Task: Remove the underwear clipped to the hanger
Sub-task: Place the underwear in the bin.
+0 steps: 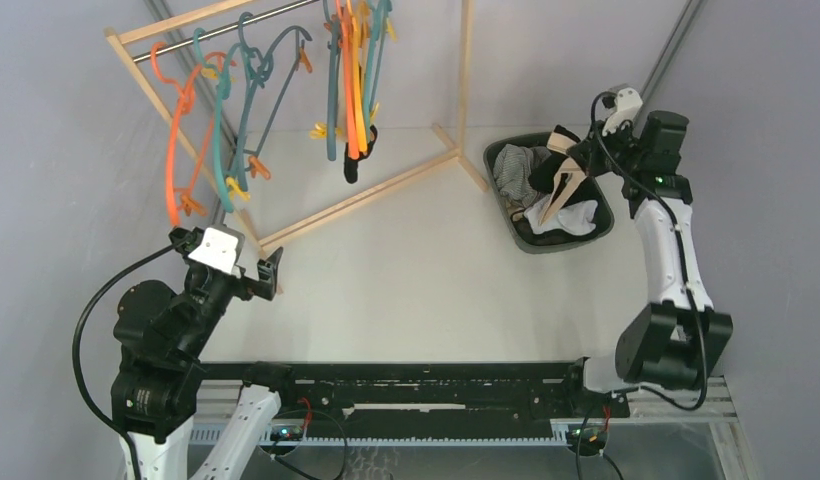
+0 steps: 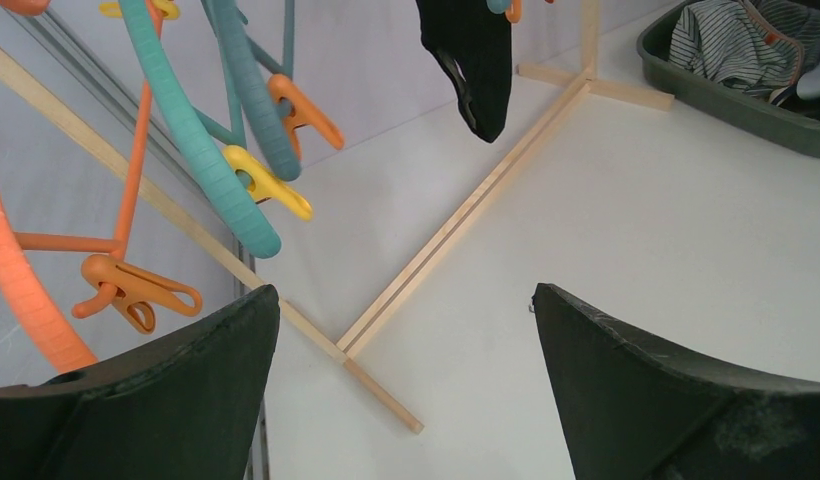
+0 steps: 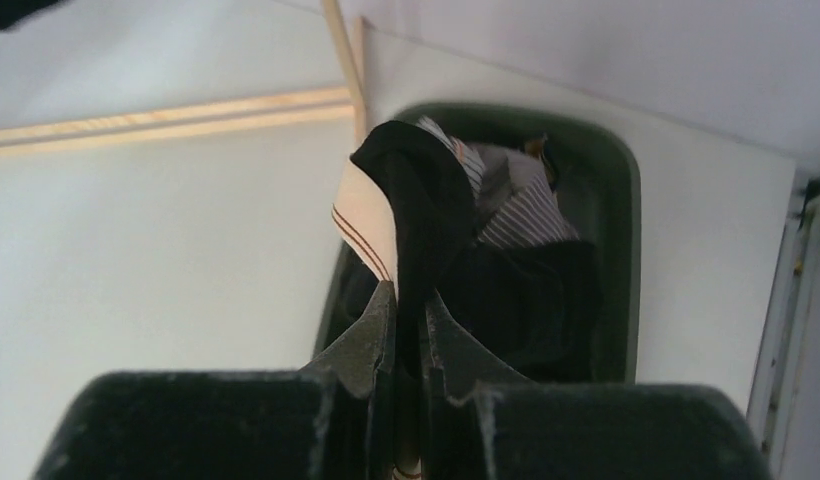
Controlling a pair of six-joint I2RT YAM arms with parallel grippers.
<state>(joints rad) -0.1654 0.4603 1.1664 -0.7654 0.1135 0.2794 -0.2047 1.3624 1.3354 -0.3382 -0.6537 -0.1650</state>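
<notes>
Pinching a black-and-cream brief [image 3: 416, 200] between tight jaws, the right pincer [image 3: 411, 310] hangs above the green bin [image 3: 631, 220], with other clothes [image 3: 526, 300] heaped directly beneath it. Over the table [image 2: 636, 230], the left pincer [image 2: 404, 300] gapes wide, holding nothing. 1 black brief [image 2: 476, 60] dangles up ahead of it, right of the hangers [image 2: 201, 160].
</notes>
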